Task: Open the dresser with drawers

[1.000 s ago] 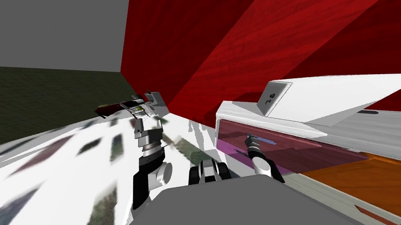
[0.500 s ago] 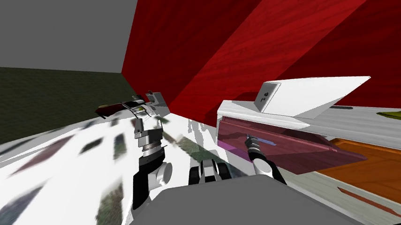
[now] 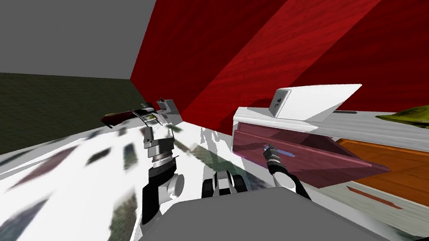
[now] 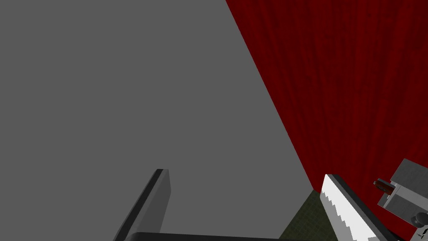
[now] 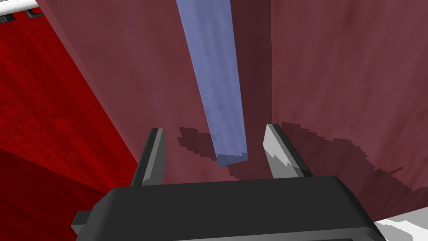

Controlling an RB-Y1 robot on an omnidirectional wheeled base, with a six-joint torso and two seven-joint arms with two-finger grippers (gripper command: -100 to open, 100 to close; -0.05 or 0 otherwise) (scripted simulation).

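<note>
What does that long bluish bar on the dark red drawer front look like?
The long bluish bar is a slim, flat, blue-grey strip with a smooth, faintly mottled face and a squared-off end. It lies along the dark red wood-grained drawer front, standing off it enough to throw a shadow beside it. Its end sits between the two fingers of the right claw, which is open, with a gap on each side, so nothing visibly presses it.

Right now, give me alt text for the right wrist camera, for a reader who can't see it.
The right gripper, fingers open, straddles the near end of a long blue-grey handle with a gap showing on each side. The handle runs along a dull maroon drawer front, and a red wall shows beyond the drawer's edge.
</note>
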